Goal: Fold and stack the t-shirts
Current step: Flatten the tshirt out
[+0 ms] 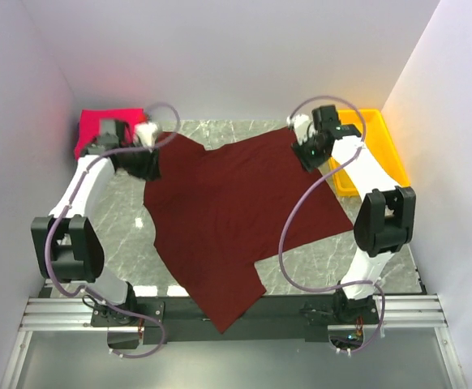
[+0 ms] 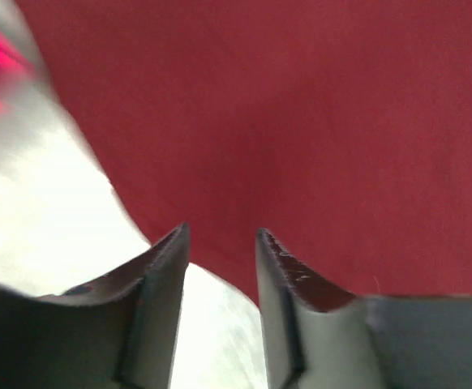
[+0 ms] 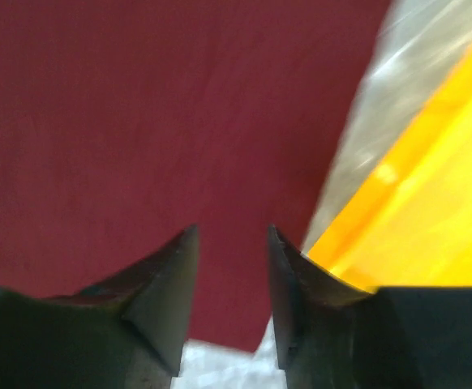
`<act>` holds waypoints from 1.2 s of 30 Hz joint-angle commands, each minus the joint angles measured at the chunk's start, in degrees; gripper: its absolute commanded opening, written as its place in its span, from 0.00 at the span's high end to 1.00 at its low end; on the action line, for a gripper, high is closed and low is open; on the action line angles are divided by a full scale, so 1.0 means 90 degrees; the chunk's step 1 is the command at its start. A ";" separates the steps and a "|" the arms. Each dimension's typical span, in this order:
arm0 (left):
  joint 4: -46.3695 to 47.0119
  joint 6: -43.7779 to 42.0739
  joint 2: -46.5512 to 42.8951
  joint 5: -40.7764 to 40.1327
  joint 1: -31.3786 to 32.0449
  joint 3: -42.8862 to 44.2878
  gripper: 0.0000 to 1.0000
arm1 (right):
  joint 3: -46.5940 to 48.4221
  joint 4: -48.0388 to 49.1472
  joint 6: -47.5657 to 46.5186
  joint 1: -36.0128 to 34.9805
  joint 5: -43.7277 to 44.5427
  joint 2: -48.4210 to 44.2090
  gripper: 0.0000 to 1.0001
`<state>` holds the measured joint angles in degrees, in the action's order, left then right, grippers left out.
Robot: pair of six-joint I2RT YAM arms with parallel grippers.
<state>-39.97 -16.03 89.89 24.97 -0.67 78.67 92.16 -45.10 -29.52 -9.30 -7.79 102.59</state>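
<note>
The dark maroon t-shirt lies spread flat over the marble table, and its near sleeve hangs past the front edge. The bright pinkish-red t-shirt sits folded in the far left corner. My left gripper hovers at the maroon shirt's far left corner. In the left wrist view the left gripper is open, with mostly maroon cloth beyond its fingertips. My right gripper is at the shirt's far right corner. In the right wrist view the right gripper is open over the cloth edge, holding nothing.
A yellow plastic tray stands at the far right, close beside my right gripper, and shows in the right wrist view as a yellow tray. White walls enclose the table on three sides. Bare marble shows to the left of the shirt.
</note>
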 commanded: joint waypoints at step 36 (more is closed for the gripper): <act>-0.1292 -0.2768 0.0413 -0.2755 0.0527 -0.3381 0.90 | -0.3355 -0.2117 -0.0832 -0.0928 0.0087 -0.0156 0.89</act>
<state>-53.28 -34.54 91.39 6.31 10.04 49.10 64.31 -58.78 -35.92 -13.56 -2.00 105.73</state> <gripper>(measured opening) 0.103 0.103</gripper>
